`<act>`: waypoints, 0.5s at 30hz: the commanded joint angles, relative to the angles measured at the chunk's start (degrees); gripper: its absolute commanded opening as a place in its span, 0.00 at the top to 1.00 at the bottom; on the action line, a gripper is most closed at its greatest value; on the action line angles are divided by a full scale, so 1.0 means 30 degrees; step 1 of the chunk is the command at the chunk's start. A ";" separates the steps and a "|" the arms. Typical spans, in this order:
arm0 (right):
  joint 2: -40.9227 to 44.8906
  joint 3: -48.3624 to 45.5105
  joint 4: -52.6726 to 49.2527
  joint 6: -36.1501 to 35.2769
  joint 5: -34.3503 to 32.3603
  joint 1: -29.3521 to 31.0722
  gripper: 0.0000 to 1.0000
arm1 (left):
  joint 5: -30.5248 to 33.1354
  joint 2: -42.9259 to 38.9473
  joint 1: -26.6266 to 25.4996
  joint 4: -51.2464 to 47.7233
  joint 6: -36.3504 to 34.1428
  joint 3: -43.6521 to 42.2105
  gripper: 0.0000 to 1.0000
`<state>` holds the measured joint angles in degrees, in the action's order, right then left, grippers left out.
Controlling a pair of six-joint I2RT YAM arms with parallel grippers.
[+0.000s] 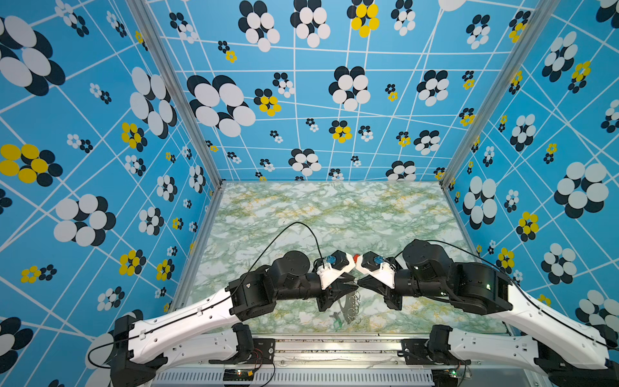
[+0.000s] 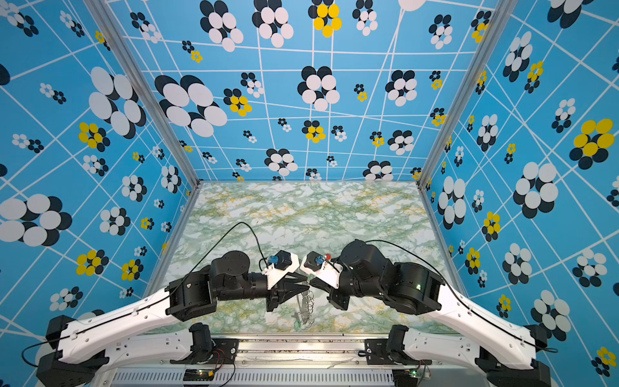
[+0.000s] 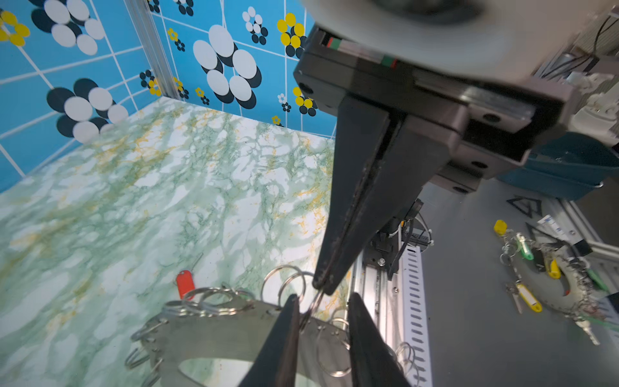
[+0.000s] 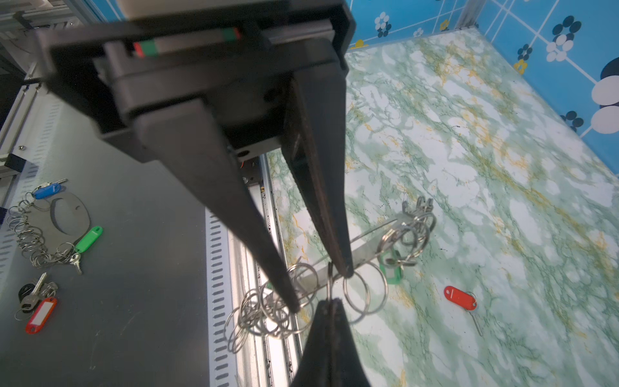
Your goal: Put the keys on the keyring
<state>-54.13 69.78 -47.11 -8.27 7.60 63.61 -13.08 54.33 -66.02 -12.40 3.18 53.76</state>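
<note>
Near the front edge of the desk (image 1: 335,217) the two tools meet tip to tip in both top views, with the keyring (image 1: 348,306) directly beneath them. The right tool (image 3: 322,284) is pressed together and pinches one wire ring (image 4: 330,284) on the keyring's outer edge, so the ring stands edge-on between its tips. The left tool (image 4: 321,289) is spread. One of its fingers (image 4: 254,234) points down into the loose cluster of rings, the other reaches the grey plate, and the pinched ring sits in the gap between them without being clamped. The left wrist view shows the plate (image 3: 217,328) broadside, while the right wrist view shows it as a thin tilted strip – whether its low end rests on the desk cannot be told. The green-tagged key (image 4: 390,273) sits among the rings at the plate's far end, but it is not clear whether it is threaded on one. The red-tagged key (image 4: 460,296) lies flat on the desk, apart from the keyring, on the side away from the arms' bases. Beyond the desk's front rail, spare key bunches (image 4: 50,228) lie on a dark grey surface.
</note>
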 commanded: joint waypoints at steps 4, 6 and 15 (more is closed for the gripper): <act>0.0300 -0.0115 0.1516 0.0261 0.0113 -0.0052 1.00 | -0.0863 0.0319 -0.0084 0.0810 -0.0095 -0.0232 0.90; 0.0403 -0.0133 0.1660 0.0323 0.0018 -0.0053 1.00 | -0.1107 0.0333 -0.0112 0.0766 -0.0009 -0.0225 0.93; 0.0493 -0.0202 0.2018 0.0626 -0.0165 -0.0053 1.00 | -0.2250 0.0808 -0.0281 0.0765 0.0141 -0.0004 0.83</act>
<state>-53.10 69.01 -47.33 -7.84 7.42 63.57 -16.01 55.83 -66.04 -11.09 3.36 53.71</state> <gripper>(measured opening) 0.046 0.163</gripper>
